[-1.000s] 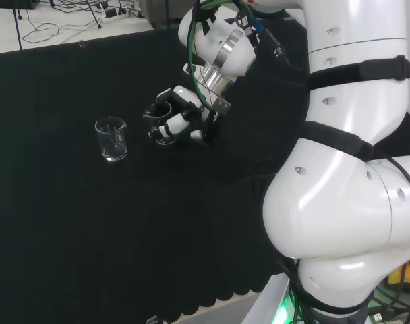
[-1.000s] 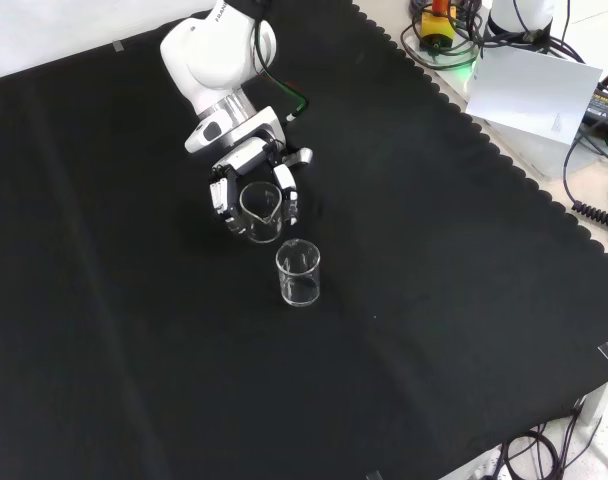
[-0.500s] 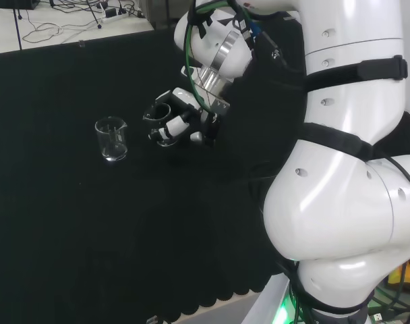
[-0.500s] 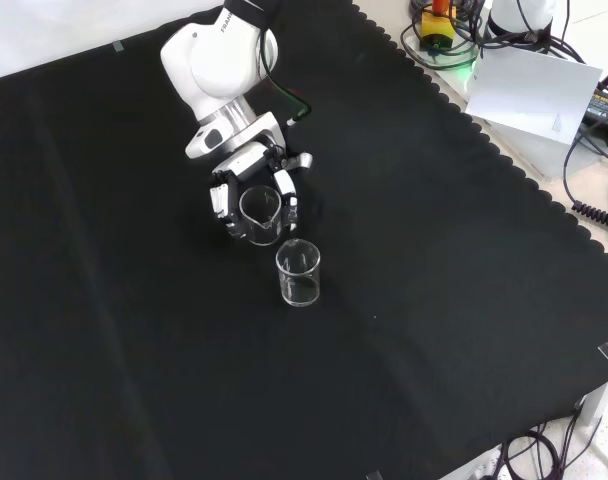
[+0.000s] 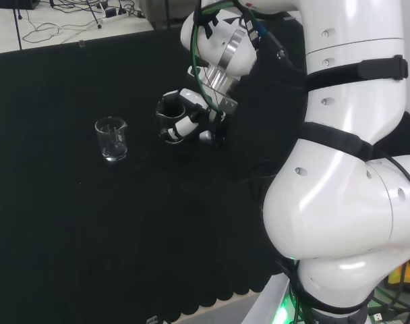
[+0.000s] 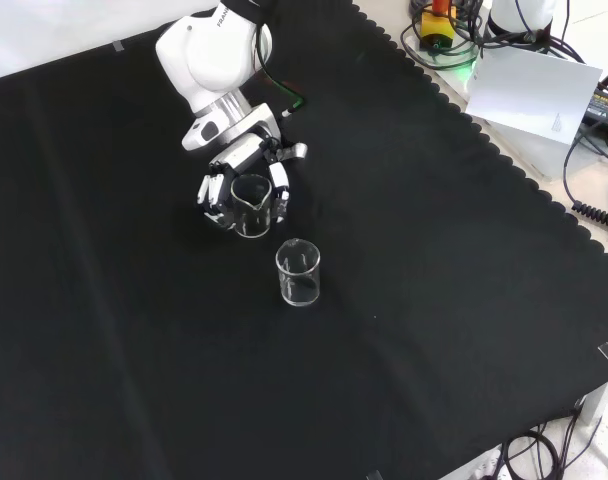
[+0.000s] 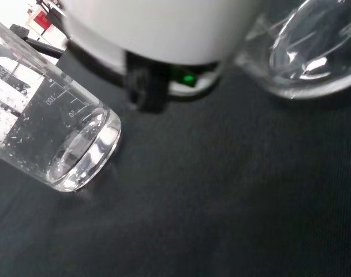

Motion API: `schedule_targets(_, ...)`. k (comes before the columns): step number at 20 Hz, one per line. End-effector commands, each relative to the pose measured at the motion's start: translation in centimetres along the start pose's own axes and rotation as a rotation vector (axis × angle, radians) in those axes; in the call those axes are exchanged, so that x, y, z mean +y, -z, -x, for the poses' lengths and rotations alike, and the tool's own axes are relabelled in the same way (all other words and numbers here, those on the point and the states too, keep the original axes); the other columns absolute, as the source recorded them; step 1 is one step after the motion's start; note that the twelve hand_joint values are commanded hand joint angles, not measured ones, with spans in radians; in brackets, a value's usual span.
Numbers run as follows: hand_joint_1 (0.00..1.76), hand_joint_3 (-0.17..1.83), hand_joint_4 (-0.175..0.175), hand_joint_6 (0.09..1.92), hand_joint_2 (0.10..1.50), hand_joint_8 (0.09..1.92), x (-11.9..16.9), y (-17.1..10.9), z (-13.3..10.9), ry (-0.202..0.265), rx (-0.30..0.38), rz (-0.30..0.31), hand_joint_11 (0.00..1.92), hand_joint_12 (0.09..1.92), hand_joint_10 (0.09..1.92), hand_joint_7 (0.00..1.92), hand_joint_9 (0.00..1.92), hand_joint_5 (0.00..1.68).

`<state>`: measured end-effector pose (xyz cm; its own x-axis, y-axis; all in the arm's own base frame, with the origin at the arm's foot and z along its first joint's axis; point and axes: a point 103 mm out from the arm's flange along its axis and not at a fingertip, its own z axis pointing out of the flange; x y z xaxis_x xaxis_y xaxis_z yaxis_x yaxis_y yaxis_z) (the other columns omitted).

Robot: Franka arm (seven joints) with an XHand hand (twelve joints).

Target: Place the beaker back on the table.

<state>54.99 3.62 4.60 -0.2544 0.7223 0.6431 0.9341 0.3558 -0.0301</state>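
While its fingers curl round one beaker (image 6: 251, 205), the robot hand (image 6: 236, 176) stands near a second beaker (image 6: 298, 273) on the counter (image 6: 434, 260).

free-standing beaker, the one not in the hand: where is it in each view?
Head view: free-standing beaker left of centre, left of the hand.
Front view: centre, just below the hand.
Wrist view: at the frame's edge, upright on the cloth.
Shared landmark: the held beaker.

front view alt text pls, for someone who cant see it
A black and white robot hand grips a clear glass beaker over a black cloth. A second clear beaker stands upright on the cloth just in front of it, apart from the hand.
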Motion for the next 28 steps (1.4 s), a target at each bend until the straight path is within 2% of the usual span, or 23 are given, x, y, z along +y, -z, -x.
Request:
schedule_targets(1,1.15,0.82,-0.054,0.86,0.51,0.78,-0.2,0.5,-0.8,0.016,-0.039,-0.049,0.26,1.36,0.62,0.56,0.62,0.45)
schedule_targets(8,1.07,0.77,-0.085,0.58,0.49,0.79,0.3,1.2,-0.9,-0.042,-0.047,-0.084,0.13,1.4,0.69,0.37,0.47,0.34)
schedule_targets(12,1.01,0.7,-0.094,0.34,0.51,0.76,0.5,2.8,-1.4,-0.051,-0.056,-0.045,0.02,1.38,0.77,0.11,0.23,0.3)
schedule_targets(14,1.0,0.68,-0.096,0.22,0.51,0.75,0.1,4.1,-2.2,-0.051,-0.073,-0.034,0.0,1.34,0.79,0.05,0.16,0.3)
schedule_targets(17,0.98,0.67,-0.098,0.16,0.52,0.75,-1.5,7.6,-5.2,-0.048,-0.12,0.003,0.0,1.31,0.8,0.03,0.14,0.3)
schedule_targets(21,0.96,0.66,-0.1,0.14,0.53,0.75,-4.2,9.8,-7.8,-0.068,-0.162,0.02,0.0,1.33,0.8,0.05,0.17,0.31)
schedule_targets(25,0.95,0.64,-0.1,0.13,0.54,0.76,-7.5,11.2,-8.7,-0.103,-0.162,0.025,0.0,1.37,0.79,0.08,0.2,0.33)
schedule_targets(28,0.94,0.63,-0.1,0.12,0.54,0.76,-9.8,12.5,-8.2,-0.122,-0.166,0.032,0.0,1.39,0.78,0.09,0.22,0.35)
